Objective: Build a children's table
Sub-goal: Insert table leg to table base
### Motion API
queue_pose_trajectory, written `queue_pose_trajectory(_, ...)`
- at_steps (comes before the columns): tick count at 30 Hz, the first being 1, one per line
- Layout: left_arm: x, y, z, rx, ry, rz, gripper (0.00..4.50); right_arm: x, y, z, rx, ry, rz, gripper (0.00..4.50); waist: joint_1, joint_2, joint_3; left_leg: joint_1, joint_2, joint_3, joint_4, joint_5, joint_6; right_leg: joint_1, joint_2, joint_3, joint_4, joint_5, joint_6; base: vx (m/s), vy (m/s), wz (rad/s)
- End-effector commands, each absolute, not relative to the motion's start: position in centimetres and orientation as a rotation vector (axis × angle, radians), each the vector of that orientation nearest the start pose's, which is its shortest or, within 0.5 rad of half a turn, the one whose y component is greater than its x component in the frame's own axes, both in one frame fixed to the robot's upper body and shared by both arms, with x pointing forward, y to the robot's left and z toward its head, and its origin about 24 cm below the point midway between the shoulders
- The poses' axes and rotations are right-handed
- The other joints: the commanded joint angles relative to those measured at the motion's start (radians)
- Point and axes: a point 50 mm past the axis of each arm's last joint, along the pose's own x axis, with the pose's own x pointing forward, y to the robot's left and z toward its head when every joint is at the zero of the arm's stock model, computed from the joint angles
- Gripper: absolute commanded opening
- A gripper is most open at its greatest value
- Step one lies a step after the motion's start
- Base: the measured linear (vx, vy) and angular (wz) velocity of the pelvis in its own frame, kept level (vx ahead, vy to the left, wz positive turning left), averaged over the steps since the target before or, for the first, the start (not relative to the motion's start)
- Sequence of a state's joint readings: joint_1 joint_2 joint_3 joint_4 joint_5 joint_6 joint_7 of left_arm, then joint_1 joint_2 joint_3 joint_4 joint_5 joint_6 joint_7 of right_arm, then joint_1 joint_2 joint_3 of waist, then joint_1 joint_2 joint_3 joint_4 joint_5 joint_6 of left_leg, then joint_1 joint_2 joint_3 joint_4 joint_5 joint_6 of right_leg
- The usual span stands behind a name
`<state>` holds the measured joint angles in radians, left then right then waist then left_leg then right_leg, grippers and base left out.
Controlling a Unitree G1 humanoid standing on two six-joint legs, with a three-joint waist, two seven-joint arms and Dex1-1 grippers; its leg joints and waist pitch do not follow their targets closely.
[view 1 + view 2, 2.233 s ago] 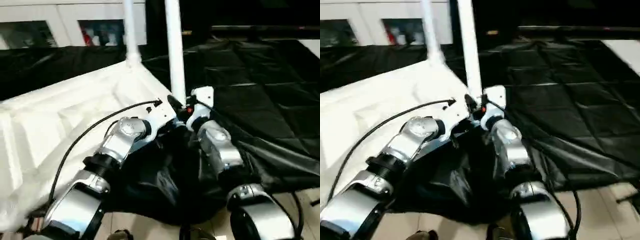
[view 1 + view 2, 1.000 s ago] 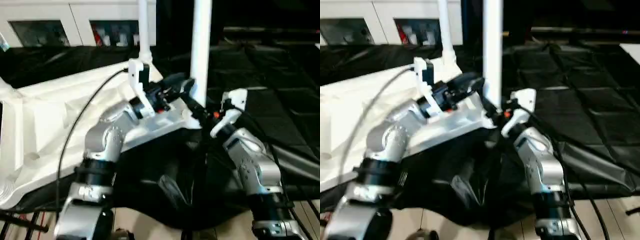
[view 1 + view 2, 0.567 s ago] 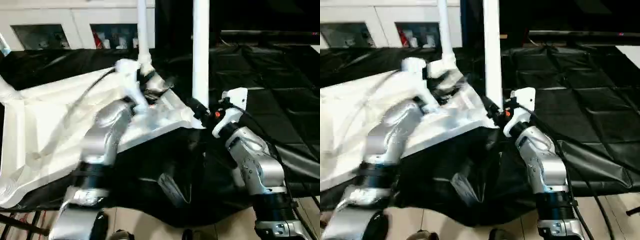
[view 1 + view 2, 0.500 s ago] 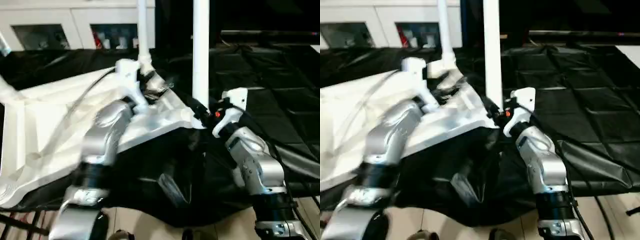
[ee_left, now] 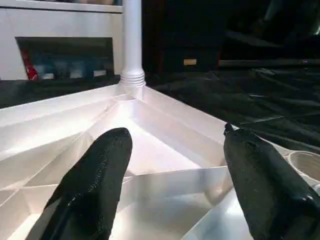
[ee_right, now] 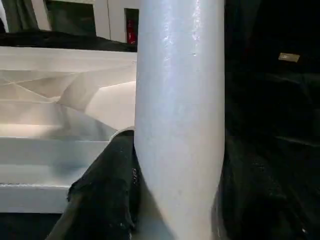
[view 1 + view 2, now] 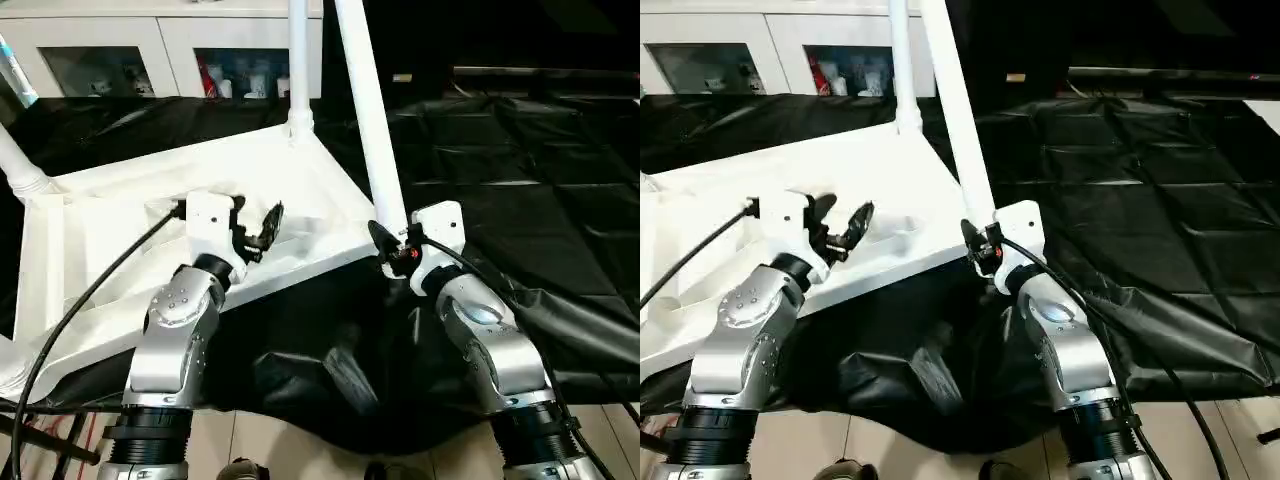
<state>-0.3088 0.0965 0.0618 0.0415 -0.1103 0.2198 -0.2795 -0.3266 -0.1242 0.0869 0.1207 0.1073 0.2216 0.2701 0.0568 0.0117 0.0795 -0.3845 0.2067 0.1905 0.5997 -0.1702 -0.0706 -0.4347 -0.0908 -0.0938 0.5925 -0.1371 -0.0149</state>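
Three legs look fitted already, right pincer (image 7: 385, 247) pinching the near-corner leg (image 7: 372, 130), left pincer (image 5: 172, 170) spread over the tabletop (image 7: 110, 215).

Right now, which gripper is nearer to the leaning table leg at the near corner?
Right. The right gripper is closed around the base of that leg; the left gripper hangs open over the ribbed underside of the tabletop, apart from it.

A black cloth-covered surface (image 7: 520, 170) carries the upturned children's table (image 7: 120, 230).
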Motion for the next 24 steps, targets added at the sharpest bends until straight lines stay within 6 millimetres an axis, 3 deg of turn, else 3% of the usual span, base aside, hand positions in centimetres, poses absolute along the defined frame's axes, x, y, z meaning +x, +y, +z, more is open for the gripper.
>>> queue_pose_trajectory(1,30.82,14.33,10.07,-0.005,-0.055,-0.309,3.36,30.93,-11.87,8.24,-0.05,0.026,0.421,1.87,-0.002,-0.002,-0.087,0.012,0.009,-0.01,-0.066,-0.279,0.028,0.058,-0.034,0.037,-0.092,-0.44,-0.045,0.0,0.0,0.0)
queue_pose_trajectory(9,30.82,14.33,10.07,-0.005,-0.055,-0.309,3.36,30.93,-11.87,8.24,-0.05,0.026,0.421,1.87,-0.003,-0.003,-0.09,0.011,0.008,-0.012,-0.064,-0.264,0.03,0.057,-0.034,0.036,-0.09,-0.425,-0.044,0.0,0.0,0.0)
queue_pose_trajectory(20,30.82,14.33,10.07,-0.005,-0.055,-0.309,3.36,30.93,-11.87,8.24,-0.05,0.026,0.421,1.87,-0.001,-0.001,-0.095,0.008,0.012,-0.01,-0.061,-0.21,0.043,0.065,-0.034,0.042,-0.068,-0.279,-0.113,0.0,0.0,0.0)
queue_pose_trajectory(24,30.82,14.33,10.07,-0.005,-0.055,-0.309,3.36,30.93,-11.87,8.24,-0.05,0.026,0.421,1.87,-0.001,-0.001,-0.093,0.011,0.012,-0.009,-0.062,-0.234,0.039,0.064,-0.035,0.042,-0.073,-0.316,-0.111,0.0,0.0,0.0)
